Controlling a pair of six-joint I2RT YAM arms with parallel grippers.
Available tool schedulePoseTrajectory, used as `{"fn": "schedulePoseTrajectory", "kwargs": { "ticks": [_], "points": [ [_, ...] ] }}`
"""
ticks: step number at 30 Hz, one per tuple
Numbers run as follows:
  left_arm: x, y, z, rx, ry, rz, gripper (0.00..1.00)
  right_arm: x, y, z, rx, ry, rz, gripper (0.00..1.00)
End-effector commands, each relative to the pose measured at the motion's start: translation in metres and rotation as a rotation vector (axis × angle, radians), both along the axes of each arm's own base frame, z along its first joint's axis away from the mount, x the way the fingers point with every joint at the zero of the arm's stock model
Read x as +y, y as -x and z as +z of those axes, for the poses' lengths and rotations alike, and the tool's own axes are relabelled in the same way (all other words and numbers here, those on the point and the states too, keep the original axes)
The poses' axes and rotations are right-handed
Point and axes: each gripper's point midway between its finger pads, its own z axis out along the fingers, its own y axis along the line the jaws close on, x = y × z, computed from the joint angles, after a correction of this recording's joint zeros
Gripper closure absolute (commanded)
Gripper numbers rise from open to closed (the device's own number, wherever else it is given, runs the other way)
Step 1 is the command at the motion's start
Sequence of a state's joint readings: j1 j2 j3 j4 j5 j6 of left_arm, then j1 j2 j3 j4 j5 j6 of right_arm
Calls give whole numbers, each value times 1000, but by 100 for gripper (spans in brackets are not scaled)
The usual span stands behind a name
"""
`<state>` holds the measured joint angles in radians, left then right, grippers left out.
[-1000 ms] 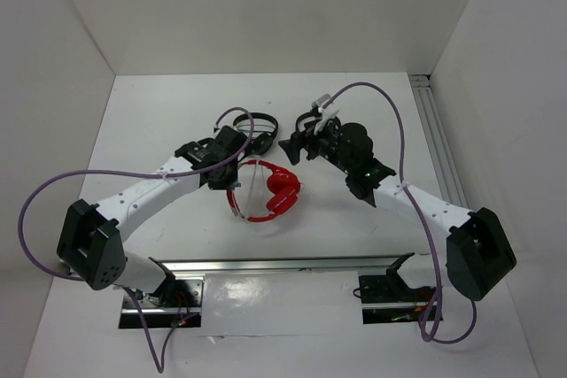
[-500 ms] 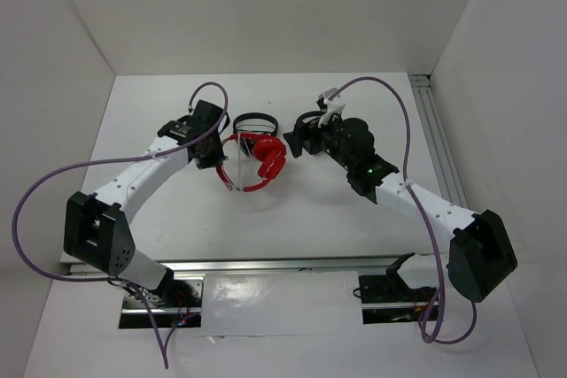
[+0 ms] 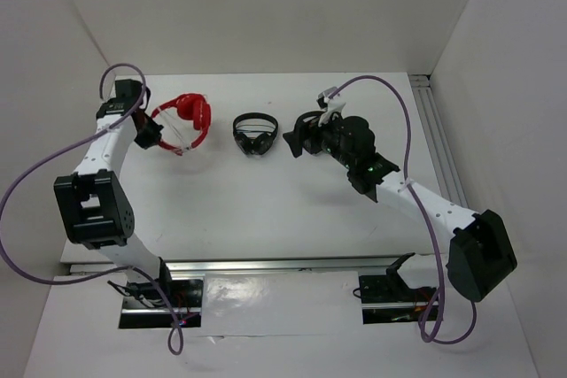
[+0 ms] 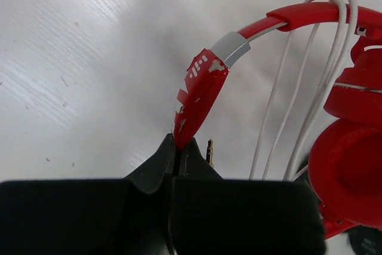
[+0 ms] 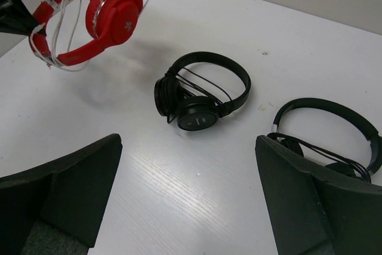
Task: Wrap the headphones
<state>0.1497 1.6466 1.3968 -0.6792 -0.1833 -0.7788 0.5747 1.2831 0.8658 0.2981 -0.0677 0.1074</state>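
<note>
The red headphones [image 3: 183, 121] hang in the air at the far left of the table, their thin white cable [image 4: 296, 88] wound around the headband. My left gripper [image 3: 152, 136] is shut on the red headband [image 4: 197, 97], with the cable's plug [image 4: 210, 147] showing beside the fingers. The headphones also show at the upper left of the right wrist view [image 5: 89, 22], lifted above their shadow. My right gripper [image 3: 292, 141] is open and empty, hovering right of centre above the table.
A black pair of headphones [image 3: 255, 132] lies at the centre back, also in the right wrist view [image 5: 200, 94]. A second black pair [image 5: 334, 129] lies under my right gripper. A metal rail [image 3: 438, 148] runs along the table's right edge.
My left gripper has carried the red headphones from the middle of the table to the far back left. The right gripper has stayed near the centre back.
</note>
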Motion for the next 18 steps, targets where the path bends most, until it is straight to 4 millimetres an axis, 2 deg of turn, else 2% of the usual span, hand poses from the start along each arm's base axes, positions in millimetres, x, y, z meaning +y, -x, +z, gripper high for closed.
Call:
{"fn": "schedulePoseTrajectory", "kwargs": {
  "ticks": [1, 2, 4, 7, 8, 15, 18],
  "points": [
    [16, -27, -15, -89, 111, 83, 100, 5, -5, 28, -52, -42, 18, 0],
    [21, -30, -26, -76, 123, 107, 100, 4, -4, 23, -43, -36, 18, 0],
    [27, -37, -36, -84, 98, 122, 100, 5, -2, 20, -43, -37, 27, 0],
    [28, -33, -60, -48, 106, 152, 100, 9, 1, 20, -41, -39, 58, 0],
    [33, -35, -63, -66, 103, 160, 100, 9, 1, 20, -47, -32, 59, 0],
    [24, -23, -118, 74, 161, 172, 100, 12, 2, 16, -37, -28, 77, 0],
    [2, -26, -130, 105, 175, 113, 100, 14, 2, 12, -28, -24, 86, 0]
  ]
}}
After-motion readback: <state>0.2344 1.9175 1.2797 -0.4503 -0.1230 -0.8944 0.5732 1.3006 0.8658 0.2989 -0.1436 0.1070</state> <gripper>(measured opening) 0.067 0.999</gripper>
